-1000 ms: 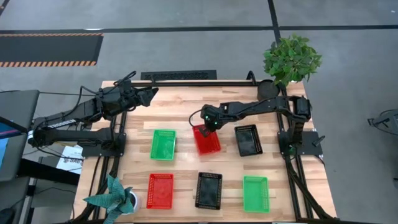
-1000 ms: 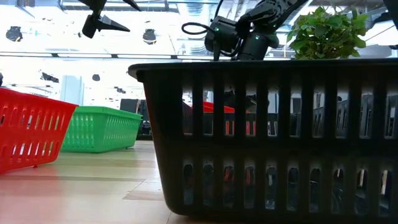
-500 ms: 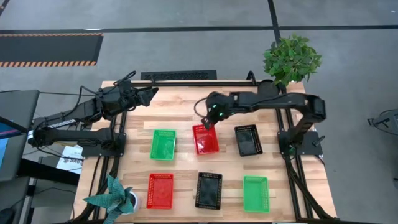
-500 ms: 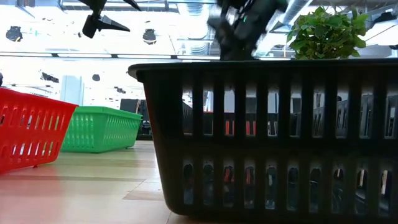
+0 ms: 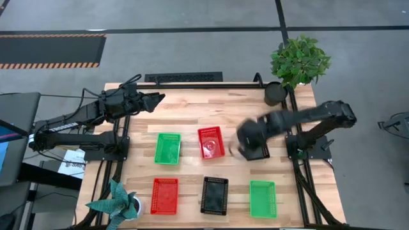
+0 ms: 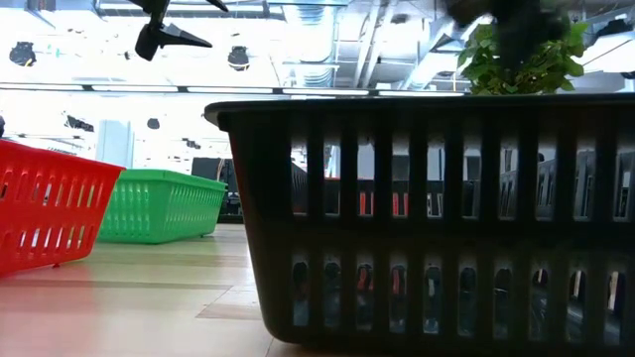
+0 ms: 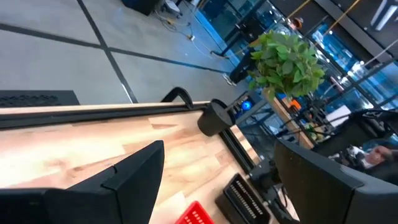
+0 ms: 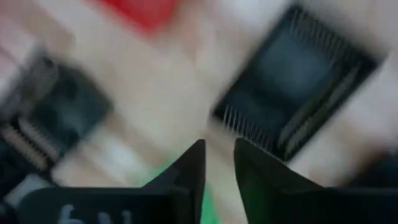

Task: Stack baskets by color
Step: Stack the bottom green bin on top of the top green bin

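Starting at the left edge of the wooden desk [image 5: 192, 121], the left gripper [image 5: 155, 98] hangs over the far left part of the top, apart from every basket, its jaws spread wide and holding nothing. Near the front left corner a red basket [image 5: 164, 195] lies flat beside a small spiky potted plant [image 5: 117, 204]. Farther back, a green basket [image 5: 168, 147] sits alone on the boards. Just to its right comes a second red basket [image 5: 211, 142], a shallow rectangle with perforated mesh walls, its rim turned slightly askew. In front of it, near the front edge, a black basket [image 5: 215, 194] of the same shape stands square; the low view looks straight through its slotted wall. Right of the middle, the right gripper [image 5: 238, 148] is a motion-blurred shape over the desk between the second red basket and another black basket [image 5: 258, 151], which its arm partly covers; its wrist view shows the jaws with a narrow gap and nothing between them. A second green basket [image 5: 262, 199] rests at the front right. An empty round black pot beside a leafy plant [image 5: 299, 60] stands at the far right corner.
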You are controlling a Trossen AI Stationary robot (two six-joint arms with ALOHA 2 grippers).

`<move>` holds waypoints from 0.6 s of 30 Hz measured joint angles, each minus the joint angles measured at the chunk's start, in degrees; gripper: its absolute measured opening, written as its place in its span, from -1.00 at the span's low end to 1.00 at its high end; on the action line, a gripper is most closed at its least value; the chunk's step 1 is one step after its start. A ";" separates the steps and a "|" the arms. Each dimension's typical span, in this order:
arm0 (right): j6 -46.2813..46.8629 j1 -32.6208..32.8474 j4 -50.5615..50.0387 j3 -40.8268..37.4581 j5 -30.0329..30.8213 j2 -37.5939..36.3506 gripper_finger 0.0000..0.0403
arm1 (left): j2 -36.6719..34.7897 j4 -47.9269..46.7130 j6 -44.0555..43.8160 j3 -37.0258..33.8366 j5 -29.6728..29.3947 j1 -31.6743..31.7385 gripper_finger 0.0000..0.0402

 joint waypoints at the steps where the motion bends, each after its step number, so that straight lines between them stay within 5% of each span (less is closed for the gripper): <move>1: 4.38 3.29 -1.34 -0.02 -0.76 0.01 -0.39 | 0.00 -0.14 -0.01 0.00 0.17 0.00 0.44; 7: 36.73 21.76 -2.50 -0.48 -2.55 1.25 0.01 | 0.00 -1.02 0.00 0.00 1.12 -0.01 0.44; 12: 63.32 34.80 -0.29 -3.63 -3.49 2.68 0.15 | 0.04 -1.02 -0.03 0.00 1.74 -0.02 0.44; 18: 67.42 39.47 9.11 -8.26 -8.52 7.29 0.11 | 0.04 -0.91 1.05 0.00 -0.57 -0.02 0.44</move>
